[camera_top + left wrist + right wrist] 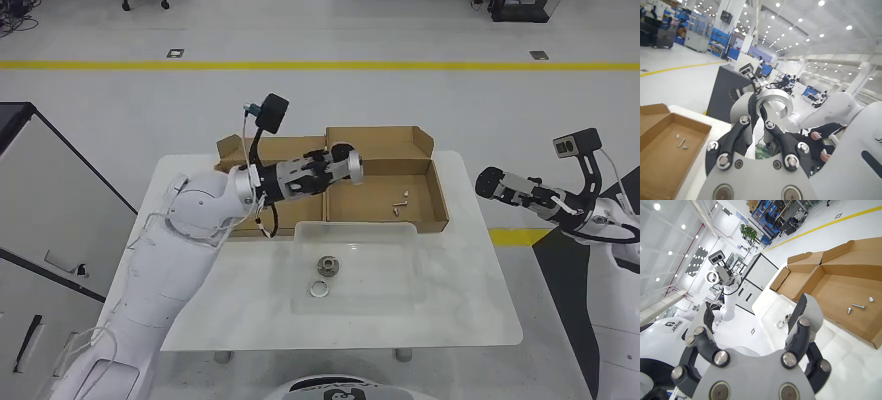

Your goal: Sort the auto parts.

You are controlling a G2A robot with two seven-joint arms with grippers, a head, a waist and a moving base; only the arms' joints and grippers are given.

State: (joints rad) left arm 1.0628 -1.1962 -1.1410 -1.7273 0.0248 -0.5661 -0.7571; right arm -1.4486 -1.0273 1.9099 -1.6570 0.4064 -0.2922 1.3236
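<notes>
Metal ring (785,100) is sitting clamped in the left gripper (758,106), whose nearly closed fingers are pressing on one side of its band so that most of the ring is sticking out past the fingertips. In the top view that gripper is hanging above the cardboard box (425,140), close to the wall dividing its two compartments (how high above the cardboard I cannot tell). The box is lying on the far half of the white table (470,300). Three small silver fasteners (859,307), one longer bolt and two short studs, are lying near each other on the floor of the compartment on the robot's right. Just in front of the box a shallow white tray (300,232) is resting on the table. Two parts are lying in it, near each other but apart: a plain second ring (318,290) on the robot's side and a darker round part (326,265) just beyond it. The right gripper (755,308) is holding nothing, with its fingers spread wide, and it is hovering just off the table's right edge, apart from the box and the tray.
</notes>
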